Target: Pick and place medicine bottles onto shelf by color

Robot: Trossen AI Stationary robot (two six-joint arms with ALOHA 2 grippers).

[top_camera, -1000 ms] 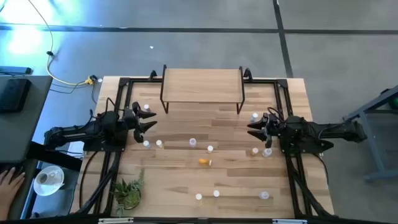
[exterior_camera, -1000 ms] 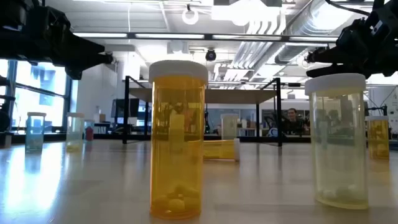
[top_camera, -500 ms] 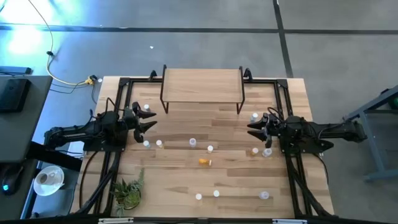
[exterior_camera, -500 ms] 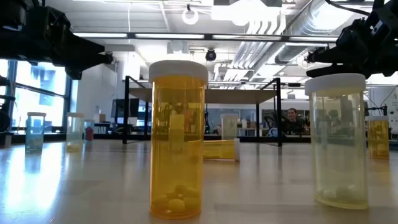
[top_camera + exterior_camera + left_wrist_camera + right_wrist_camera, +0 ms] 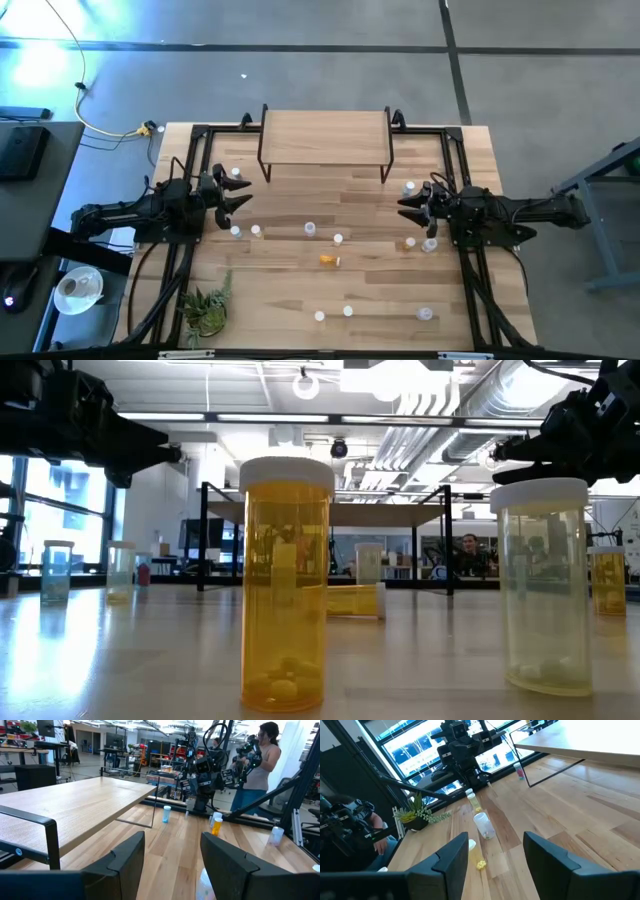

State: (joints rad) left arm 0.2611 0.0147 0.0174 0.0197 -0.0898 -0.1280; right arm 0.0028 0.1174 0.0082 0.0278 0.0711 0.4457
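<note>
1. From the high view, the shelf (image 5: 324, 137), a pale wood board on thin black legs, is standing at the far edge of the plank-grained tabletop (image 5: 290, 290). The left gripper (image 5: 240, 196) and right gripper (image 5: 405, 208) are hovering at opposite sides, fingers apart and holding nothing. Small white-capped medicine bottles are lying scattered between them, including an orange bottle (image 5: 329, 260) tipped on its side at centre. A small green plant (image 5: 206, 308) is sitting at the near left corner.
2. At tabletop level, a translucent amber bottle (image 5: 286, 583) is standing upright in front, a few pills showing at its bottom, beside a pale yellowish bottle (image 5: 544, 584).
3. The left wrist view is looking past spread dark fingers (image 5: 127, 857) along the shelf board, toward a bluish bottle (image 5: 166, 813) and a person (image 5: 257, 765) beyond.
4. The right wrist view is showing parted fingers (image 5: 454, 857) above a clear bottle standing upright (image 5: 484, 825).
</note>
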